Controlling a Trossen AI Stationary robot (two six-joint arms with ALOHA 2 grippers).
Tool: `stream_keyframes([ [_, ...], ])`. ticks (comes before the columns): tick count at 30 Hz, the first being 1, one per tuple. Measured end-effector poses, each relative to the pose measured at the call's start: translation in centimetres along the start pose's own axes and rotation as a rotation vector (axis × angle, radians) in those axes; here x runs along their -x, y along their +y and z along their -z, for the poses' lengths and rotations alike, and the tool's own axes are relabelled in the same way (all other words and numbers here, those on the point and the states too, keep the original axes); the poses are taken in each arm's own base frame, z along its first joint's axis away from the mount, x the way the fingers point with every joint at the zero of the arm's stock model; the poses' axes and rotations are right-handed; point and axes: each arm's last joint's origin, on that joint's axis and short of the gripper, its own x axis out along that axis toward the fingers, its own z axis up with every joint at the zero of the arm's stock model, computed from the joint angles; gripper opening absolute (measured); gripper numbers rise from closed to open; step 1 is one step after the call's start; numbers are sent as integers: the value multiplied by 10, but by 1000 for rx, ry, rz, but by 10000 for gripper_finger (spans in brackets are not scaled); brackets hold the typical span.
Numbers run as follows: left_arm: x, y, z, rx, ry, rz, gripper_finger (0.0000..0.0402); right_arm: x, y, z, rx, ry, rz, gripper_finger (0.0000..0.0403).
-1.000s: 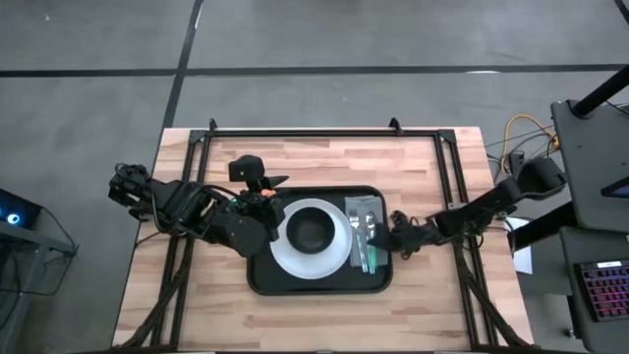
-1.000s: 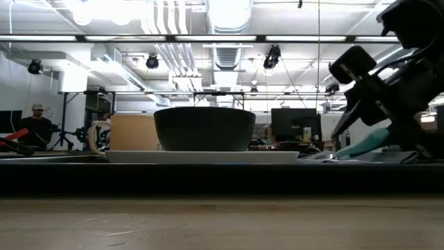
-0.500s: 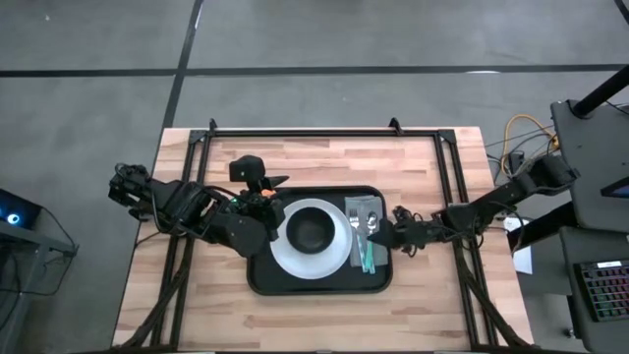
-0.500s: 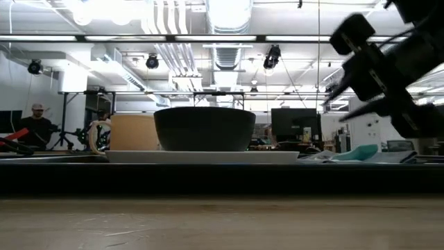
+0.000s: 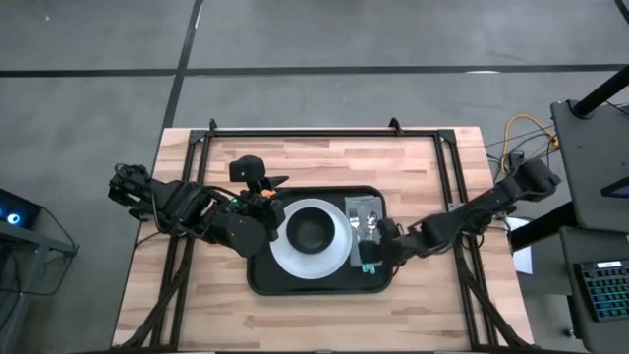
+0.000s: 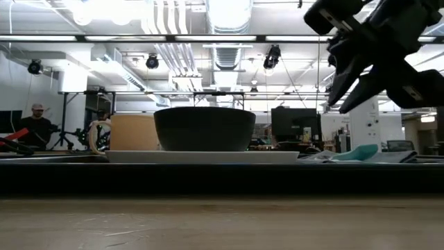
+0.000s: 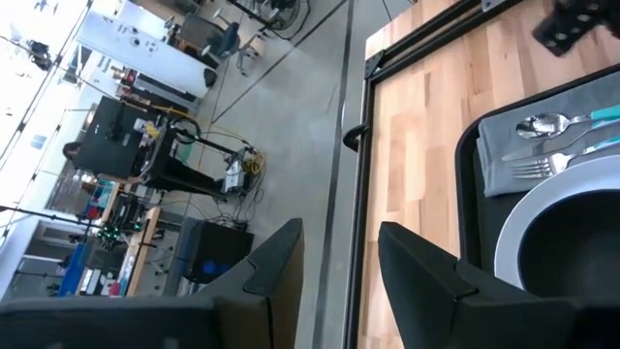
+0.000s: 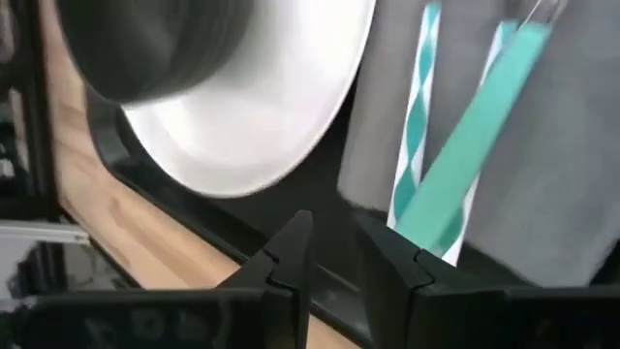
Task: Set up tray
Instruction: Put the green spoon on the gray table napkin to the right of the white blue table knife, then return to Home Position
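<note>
The black tray (image 5: 257, 280) lies flat mid-table. On it sit a white plate (image 5: 285, 258) carrying a dark bowl (image 5: 313, 232), and to their right a grey napkin (image 5: 366, 208) with a fork and spoon (image 7: 542, 124) whose teal handles (image 8: 475, 126) lie on it. A tan mug (image 6: 132, 132) stands left of the bowl; the left arm hides it from above. My right gripper (image 5: 378, 251) hovers open above the napkin's near end (image 8: 334, 262), touching nothing. My left gripper (image 5: 267, 208) waits open at the tray's far-left corner (image 7: 339, 271).
Bare wooden tabletop (image 5: 197, 295) surrounds the tray on all sides. A black metal frame (image 5: 295, 131) runs along the far edge and down both sides. A person (image 6: 35, 125) stands far off in the room behind.
My right gripper has risen from low over the cutlery handles on the napkin to well above them, drifting slightly toward the table's near edge. A teal handle that was tilted up at the gripper now lies on the napkin.
</note>
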Motion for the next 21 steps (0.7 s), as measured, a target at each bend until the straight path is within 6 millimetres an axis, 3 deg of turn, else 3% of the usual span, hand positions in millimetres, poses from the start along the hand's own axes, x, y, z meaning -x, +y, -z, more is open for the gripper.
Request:
stream_keyframes([
  [12, 0, 0, 0, -75, 0, 0, 117, -32, 11, 26, 27, 72, 91, 63],
  [21, 4, -3, -1, -82, -13, 9, 117, -27, -6, 25, 8, 39, 220, 63],
])
